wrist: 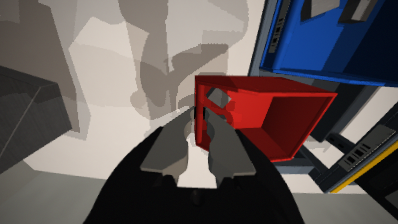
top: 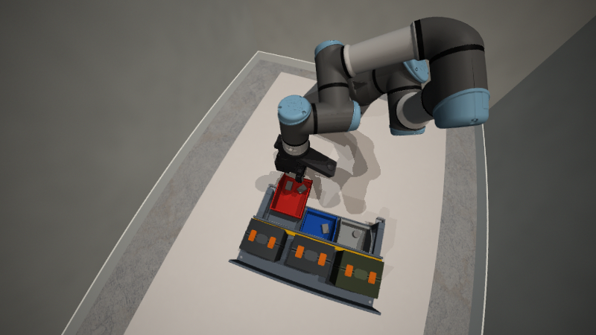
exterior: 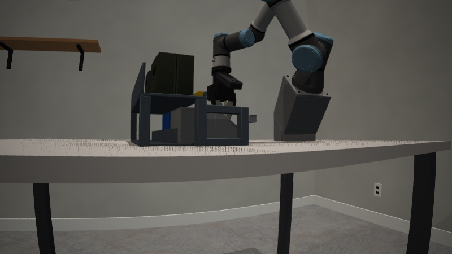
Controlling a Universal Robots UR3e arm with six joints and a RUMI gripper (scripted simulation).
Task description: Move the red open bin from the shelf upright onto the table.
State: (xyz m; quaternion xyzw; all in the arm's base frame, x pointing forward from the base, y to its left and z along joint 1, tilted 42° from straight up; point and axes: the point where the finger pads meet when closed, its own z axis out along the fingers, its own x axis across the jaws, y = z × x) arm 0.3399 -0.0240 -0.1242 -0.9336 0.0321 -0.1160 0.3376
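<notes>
The red open bin (top: 287, 202) (wrist: 282, 117) is at the left end of the dark shelf rack (top: 262, 205) (exterior: 143, 117) and sticks out past the rack's edge on the arm's side. Two grey parts (top: 302, 188) (wrist: 218, 97) lie inside it. My gripper (top: 299, 176) (exterior: 222, 101) (wrist: 199, 107) is shut on the bin's near wall, one finger inside and one outside. The bin looks level in the overhead view. In the side view it is hidden behind the rack.
A blue bin (top: 318, 225) (wrist: 340, 45) and a grey bin (top: 352, 231) sit beside it in the rack. Three dark cases with orange latches (top: 310, 254) stand on the rack's upper level. The robot base (exterior: 300, 113) stands behind the rack.
</notes>
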